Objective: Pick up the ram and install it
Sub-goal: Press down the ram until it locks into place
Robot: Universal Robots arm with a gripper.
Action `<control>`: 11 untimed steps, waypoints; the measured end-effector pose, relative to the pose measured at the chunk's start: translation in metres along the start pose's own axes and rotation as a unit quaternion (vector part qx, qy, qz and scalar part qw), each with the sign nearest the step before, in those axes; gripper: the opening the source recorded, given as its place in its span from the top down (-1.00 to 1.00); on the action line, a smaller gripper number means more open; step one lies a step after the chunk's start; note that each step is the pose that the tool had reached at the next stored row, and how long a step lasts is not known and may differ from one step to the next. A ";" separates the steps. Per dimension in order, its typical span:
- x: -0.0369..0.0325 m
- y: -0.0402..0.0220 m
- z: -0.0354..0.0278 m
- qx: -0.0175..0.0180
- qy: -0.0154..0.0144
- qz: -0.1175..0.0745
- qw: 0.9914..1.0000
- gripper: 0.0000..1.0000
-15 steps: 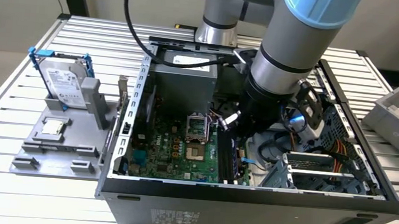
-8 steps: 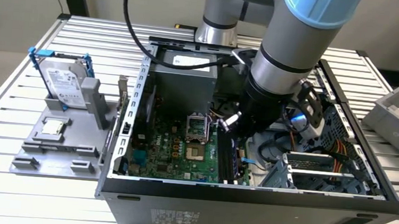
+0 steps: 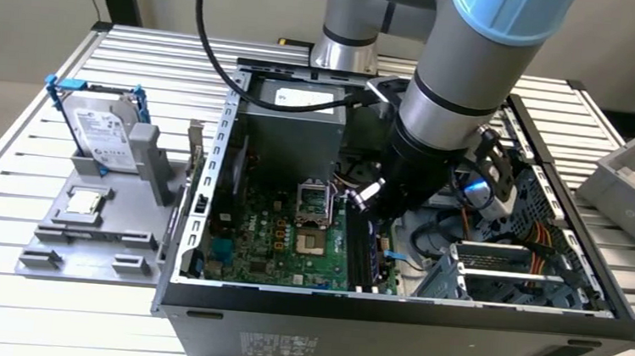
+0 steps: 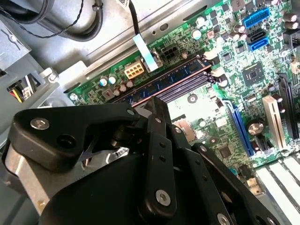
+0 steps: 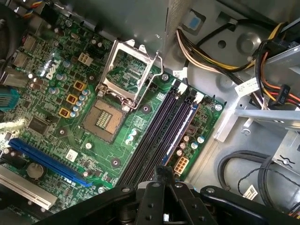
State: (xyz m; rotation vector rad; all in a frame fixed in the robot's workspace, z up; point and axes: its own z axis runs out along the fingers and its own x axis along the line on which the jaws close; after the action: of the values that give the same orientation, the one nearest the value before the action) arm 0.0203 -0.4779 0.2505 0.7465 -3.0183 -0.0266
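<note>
- Right now we see the gripper (image 3: 367, 195) down inside the open PC case (image 3: 398, 308), just beside the CPU socket (image 3: 312, 246) on the exterior view's right.
- Fingers look drawn together in both wrist views w/ nothing between them; tips hang over the memory slots (image 5: 154, 136), close above but we can't tell if touching.
- The ram (image 4: 176, 79) sits in a slot: a thin bluish strip lying level along the outermost slot, i.e. the one farthest from the CPU socket and next to the board edge.
- In the first wrist view the ram (image 5: 180, 133) runs parallel to the empty black slots that lie between it and the CPU socket.
- Gripper tip (image 4: 155, 104) is nearer one end of the ram than its middle, approx.
- CPU socket (image 5: 110, 119) is open and its metal load plate (image 5: 129, 75) is tilted up beside it.
- Motherboard (image 3: 278, 243) is green; a long blue expansion slot (image 5: 47, 157) lies past the CPU socket, on the side away from the ram.
- Cable bundle (image 5: 206, 51), yellow/black/orange, runs outside the board edge, beyond the ram from the CPU socket.
- Well apart from the CPU socket, outside the case on the exterior view's left, a grey tray (image 3: 75, 235) holds a hard drive (image 3: 106, 132) upright in a blue bracket and a small square chip (image 3: 87, 202).
</note>
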 end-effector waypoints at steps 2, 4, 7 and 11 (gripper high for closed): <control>0.0000 0.0001 0.0000 0.000 0.000 -0.003 1.000 1.00; 0.0000 0.0001 -0.0001 -0.002 -0.001 -0.007 1.000 1.00; 0.0000 0.0000 -0.0001 -0.005 -0.002 -0.016 1.000 1.00; 0.0000 0.0001 0.0001 -0.006 -0.003 -0.037 0.999 1.00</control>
State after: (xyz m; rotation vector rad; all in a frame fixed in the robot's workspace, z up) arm 0.0203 -0.4778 0.2505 0.8575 -2.9916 -0.0488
